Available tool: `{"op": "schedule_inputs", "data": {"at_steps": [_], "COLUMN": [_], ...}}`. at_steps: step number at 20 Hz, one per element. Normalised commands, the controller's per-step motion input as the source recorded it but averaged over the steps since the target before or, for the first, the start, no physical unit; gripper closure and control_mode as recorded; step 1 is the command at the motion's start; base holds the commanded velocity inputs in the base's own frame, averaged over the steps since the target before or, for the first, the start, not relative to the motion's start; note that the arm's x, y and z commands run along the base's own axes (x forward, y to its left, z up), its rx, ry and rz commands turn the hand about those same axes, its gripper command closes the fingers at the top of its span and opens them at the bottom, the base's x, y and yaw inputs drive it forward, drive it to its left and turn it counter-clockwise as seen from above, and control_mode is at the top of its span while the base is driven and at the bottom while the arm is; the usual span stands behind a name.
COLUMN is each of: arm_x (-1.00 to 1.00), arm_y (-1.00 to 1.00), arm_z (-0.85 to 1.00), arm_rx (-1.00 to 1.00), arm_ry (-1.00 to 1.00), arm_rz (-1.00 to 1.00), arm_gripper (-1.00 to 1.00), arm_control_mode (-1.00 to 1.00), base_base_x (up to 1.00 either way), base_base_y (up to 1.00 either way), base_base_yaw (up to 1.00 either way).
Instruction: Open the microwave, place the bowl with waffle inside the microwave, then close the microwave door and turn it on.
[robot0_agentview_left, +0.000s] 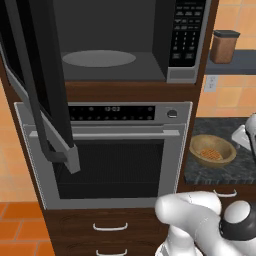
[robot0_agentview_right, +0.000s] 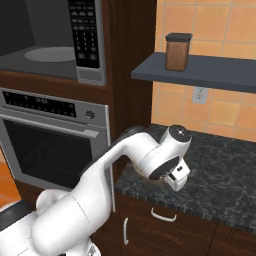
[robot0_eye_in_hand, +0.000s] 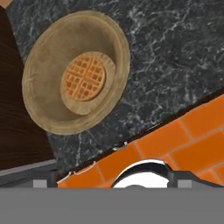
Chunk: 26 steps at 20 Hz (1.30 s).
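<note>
The microwave (robot0_agentview_left: 150, 45) stands open, its grey turntable (robot0_agentview_left: 99, 58) bare. The microwave door (robot0_agentview_left: 37, 80) is swung out to the left and hangs in front of the oven's left side. On the dark stone counter at the right sits the tan wooden bowl (robot0_agentview_left: 212, 151) with the orange-brown waffle (robot0_agentview_left: 212, 154) in its middle. In the hand view the bowl (robot0_eye_in_hand: 48, 87) and waffle (robot0_eye_in_hand: 84, 78) lie straight below, up and left of centre. My gripper (robot0_eye_in_hand: 112, 183) hovers above the counter beside the bowl, open, fingertips wide apart, holding nothing. My hand (robot0_agentview_right: 167, 160) hides the bowl in the right base view.
A silver oven (robot0_agentview_left: 110, 150) with a bar handle sits under the microwave. The keypad (robot0_agentview_left: 187, 32) is on the microwave's right. A brown canister (robot0_agentview_right: 177, 51) stands on the wall shelf (robot0_agentview_right: 220, 70) above the counter (robot0_agentview_right: 225, 175). Drawers sit below.
</note>
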Motion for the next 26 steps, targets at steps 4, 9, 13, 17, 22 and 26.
{"op": "schedule_inputs", "data": {"at_steps": [4,9,13,17,22,26], "arm_x": [0.49,0.47,0.32,0.33,0.41,0.41], "arm_y": [-0.19,-0.23,-0.27,-0.25,-0.13,-0.07], "arm_z": [-0.36,-0.39,-0.42,-0.38,-0.30,-0.26], "arm_rx": [0.04,0.04,0.04,0.04,0.03,0.02], "arm_ry": [0.05,0.05,0.01,0.00,0.02,0.02], "arm_rz": [0.08,0.07,0.06,0.05,0.01,0.00], "arm_gripper": [-1.00,-1.00,-1.00,-1.00,-1.00,-1.00], "arm_control_mode": [-1.00,-1.00,-1.00,-1.00,-1.00,-1.00], "base_base_x": [0.00,0.00,0.00,0.00,0.00,0.00], "base_base_y": [0.00,0.00,0.00,0.00,0.00,0.00], "base_base_yaw": [0.00,0.00,0.00,0.00,0.00,0.00]}}
